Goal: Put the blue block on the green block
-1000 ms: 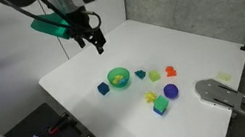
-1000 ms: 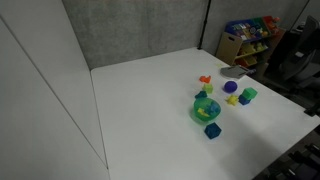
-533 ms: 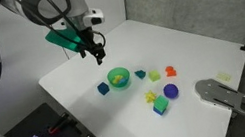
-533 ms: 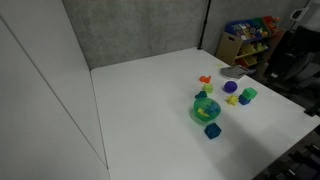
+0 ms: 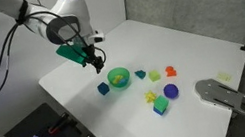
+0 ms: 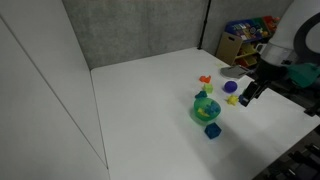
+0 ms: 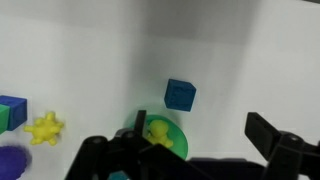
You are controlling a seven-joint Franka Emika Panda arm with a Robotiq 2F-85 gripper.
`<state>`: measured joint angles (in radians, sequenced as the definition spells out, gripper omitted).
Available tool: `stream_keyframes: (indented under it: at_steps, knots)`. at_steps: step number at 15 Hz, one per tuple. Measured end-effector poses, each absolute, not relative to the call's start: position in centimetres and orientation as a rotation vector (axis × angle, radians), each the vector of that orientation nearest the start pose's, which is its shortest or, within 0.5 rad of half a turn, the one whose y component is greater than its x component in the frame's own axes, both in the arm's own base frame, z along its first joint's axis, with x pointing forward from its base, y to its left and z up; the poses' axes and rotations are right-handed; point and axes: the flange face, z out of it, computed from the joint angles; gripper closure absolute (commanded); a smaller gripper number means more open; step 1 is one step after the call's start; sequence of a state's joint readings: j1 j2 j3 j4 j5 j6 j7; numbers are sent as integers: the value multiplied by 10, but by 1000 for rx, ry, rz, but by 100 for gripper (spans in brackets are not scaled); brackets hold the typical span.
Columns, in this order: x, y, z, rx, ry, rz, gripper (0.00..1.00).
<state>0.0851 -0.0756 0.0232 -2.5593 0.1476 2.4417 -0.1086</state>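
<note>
Approach step: pincer (image 5: pixel 94 62) released, empty, above blue block (image 5: pixel 104 87) nr green bowl (image 5: pixel 111 78). Nxt: lower, clench on it, lift, carry to green block (image 5: pixel 160 104).

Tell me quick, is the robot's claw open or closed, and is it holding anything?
Gripper: open, holding nothing. The blue block lies on the table, clear of its fingers.

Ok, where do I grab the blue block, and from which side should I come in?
Take the blue block across two opposite flat side faces, coming straight down from above. It is a cube sitting flat on the table, apart from the green bowl, so both sides look free.
</note>
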Motion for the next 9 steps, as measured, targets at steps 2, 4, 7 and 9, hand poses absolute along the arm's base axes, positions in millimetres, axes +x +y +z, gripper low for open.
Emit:
stream_keyframes:
  at_steps: [2,4,7,9]
  knots:
    - [444,61,266,-3051,-180,76,0]
    - [449,72,244,-3053,-193,80,0]
    - [460,84,214,-3056,-184,70,0]
    - [466,89,195,-3062,-167,67,0]
